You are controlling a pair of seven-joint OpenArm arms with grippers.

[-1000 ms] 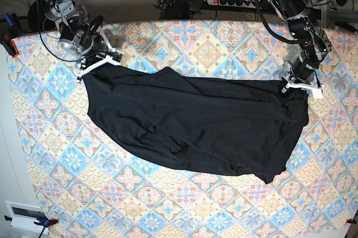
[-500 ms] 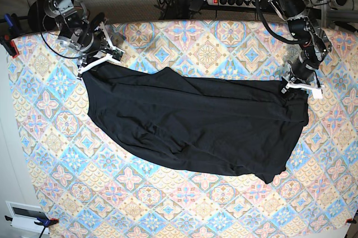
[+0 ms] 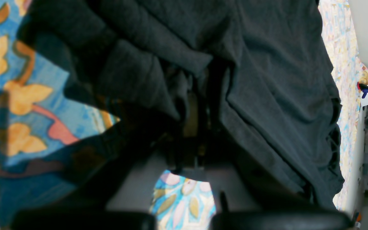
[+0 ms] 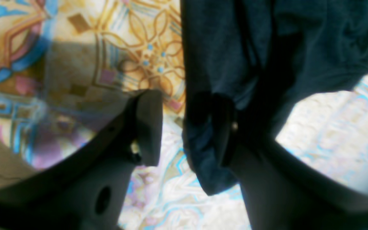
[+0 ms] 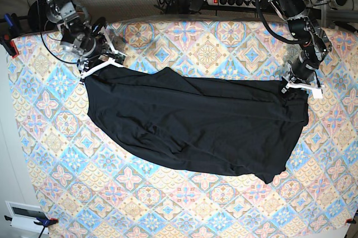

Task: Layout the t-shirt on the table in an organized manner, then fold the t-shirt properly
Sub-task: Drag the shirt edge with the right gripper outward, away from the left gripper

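Where the patterned table (image 5: 50,154) met the base view's left edge, the right gripper (image 5: 102,62) stood with jaws spread, one finger (image 4: 149,124) bare, the other against a hanging corner of the black t-shirt (image 5: 196,123). The garment lay spread, wrinkled, across the table's middle. At far right, the left gripper (image 5: 302,86) was pressed together, pinching the t-shirt's upper corner.

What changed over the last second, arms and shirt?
The right gripper shifted only slightly at the t-shirt corner on the far side of the table. Its jaws stand open in the right wrist view, cloth draped over one finger. The left gripper stayed shut on the opposite corner. The shirt's outline looks unchanged.
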